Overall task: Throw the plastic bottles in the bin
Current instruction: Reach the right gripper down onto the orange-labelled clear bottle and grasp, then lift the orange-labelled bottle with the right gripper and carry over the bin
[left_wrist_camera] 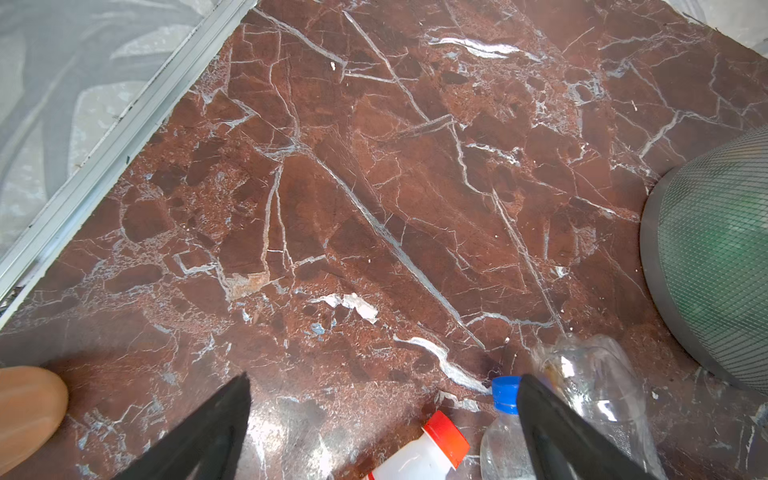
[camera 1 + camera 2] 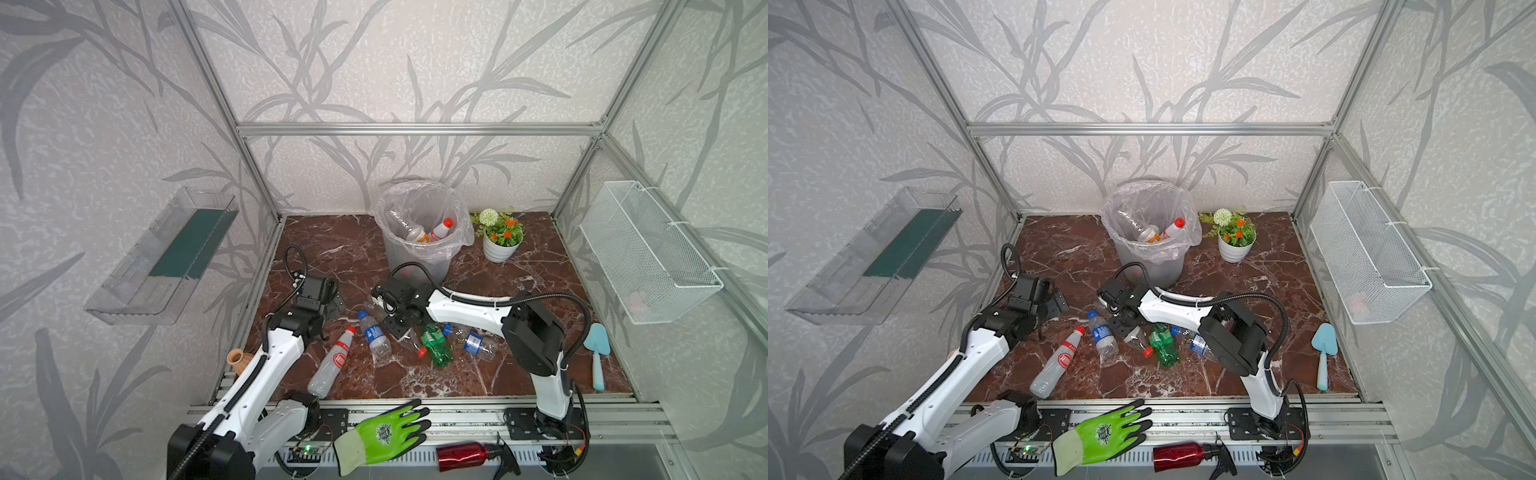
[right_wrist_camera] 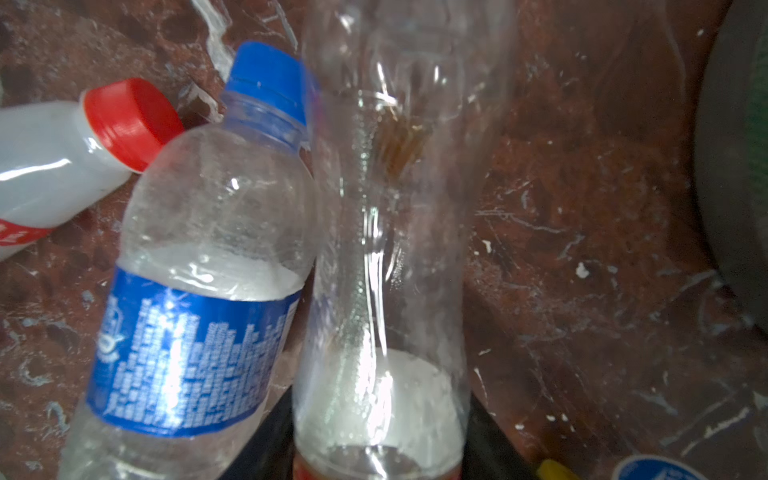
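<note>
While the right arm (image 2: 465,309) stretched low across the table (image 2: 519,266), the right hand (image 3: 380,440) pinched the clear bottle (image 3: 386,232) lying near the bin (image 2: 415,262); the left hand (image 1: 384,379) hovered spread wide, pointing downward.

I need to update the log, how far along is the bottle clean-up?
Done: at least three bottles lie in the bin. In hand: the right gripper grips a clear bottle on the table. Still to go: the red-capped bottle, two blue-labelled bottles and the green bottle; the left gripper is open.
</note>
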